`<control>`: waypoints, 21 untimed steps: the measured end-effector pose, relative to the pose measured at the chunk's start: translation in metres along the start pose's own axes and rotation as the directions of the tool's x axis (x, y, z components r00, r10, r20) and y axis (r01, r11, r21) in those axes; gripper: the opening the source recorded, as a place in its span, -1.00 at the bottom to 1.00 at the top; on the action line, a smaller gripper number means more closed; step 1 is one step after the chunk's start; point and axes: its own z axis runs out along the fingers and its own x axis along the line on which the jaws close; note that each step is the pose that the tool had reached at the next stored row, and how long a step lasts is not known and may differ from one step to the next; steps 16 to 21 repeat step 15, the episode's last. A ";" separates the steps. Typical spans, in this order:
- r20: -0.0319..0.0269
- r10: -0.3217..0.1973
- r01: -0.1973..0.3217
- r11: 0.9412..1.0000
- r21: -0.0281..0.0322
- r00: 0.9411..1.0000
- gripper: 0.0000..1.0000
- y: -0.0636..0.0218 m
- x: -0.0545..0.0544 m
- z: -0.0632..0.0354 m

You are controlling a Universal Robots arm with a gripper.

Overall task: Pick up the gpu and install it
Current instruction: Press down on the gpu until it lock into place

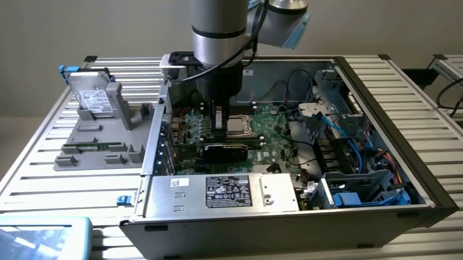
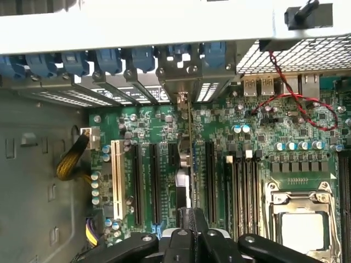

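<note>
Inside the open computer case (image 1: 376, 124), over the motherboard (image 2: 263, 137): my tool (image 2: 189, 233), fingers clamped on the upper edge of the gpu (image 2: 185, 159). Card: held edge-on and upright, lined up with an expansion slot (image 2: 210, 175), silver end bracket (image 2: 182, 98) toward the rear slot openings. Seating: appears at or near the slot; full insertion cannot be confirmed. Pickup: done. On the surface (image 1: 43, 179) at the exterior view's left: a grey holder (image 1: 101, 135), a hard drive (image 1: 94, 97) upright in it.

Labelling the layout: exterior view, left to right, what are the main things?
Hard drive on its grey stand → gpu held edge-on under the arm, over the motherboard → CPU socket → blue cables.
</note>
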 end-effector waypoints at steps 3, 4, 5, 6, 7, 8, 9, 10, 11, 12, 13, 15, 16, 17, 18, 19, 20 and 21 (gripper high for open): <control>-0.001 0.000 0.000 1.000 0.000 1.000 -0.76 0.0000 0.001 -0.0136; -0.001 0.000 0.000 1.000 0.000 1.000 -0.76 0.0000 0.001 -0.0183; -0.001 0.000 0.000 1.000 0.000 1.000 -0.76 0.0000 0.001 -0.0204; -0.001 0.000 0.000 1.000 -0.001 1.000 -0.76 0.0000 0.001 -0.0205; -0.001 0.000 0.000 1.000 -0.001 1.000 -0.76 0.0000 0.001 -0.0205; -0.001 0.000 0.000 1.000 -0.001 1.000 -0.76 0.0000 0.001 -0.0205; -0.001 0.000 0.000 1.000 -0.001 1.000 -0.76 0.0000 0.001 -0.0205; -0.001 0.000 0.000 1.000 -0.001 1.000 -0.76 0.0001 0.001 -0.0205; -0.001 0.000 0.000 1.000 -0.001 1.000 -0.76 0.0000 0.001 -0.0205; -0.001 0.000 0.000 1.000 -0.001 1.000 -0.76 0.0000 0.001 -0.0205; -0.001 0.000 0.000 1.000 -0.001 1.000 -0.76 0.0001 0.001 -0.0205; -0.001 0.000 0.000 1.000 -0.001 1.000 -0.76 0.0000 0.001 -0.0205; -0.001 0.000 0.000 1.000 -0.001 1.000 -0.76 0.0000 0.001 -0.0205; -0.001 0.000 0.000 1.000 -0.001 1.000 -0.76 0.0000 0.001 -0.0205; -0.001 0.000 0.000 1.000 -0.001 1.000 -0.76 0.0000 0.001 -0.0205; -0.001 0.000 0.000 1.000 -0.001 1.000 -0.76 0.0000 0.001 -0.0205; -0.001 0.000 0.000 1.000 -0.001 1.000 -0.76 0.0000 0.001 -0.0205; -0.001 0.000 0.000 1.000 -0.001 1.000 -0.76 0.0000 0.001 -0.0205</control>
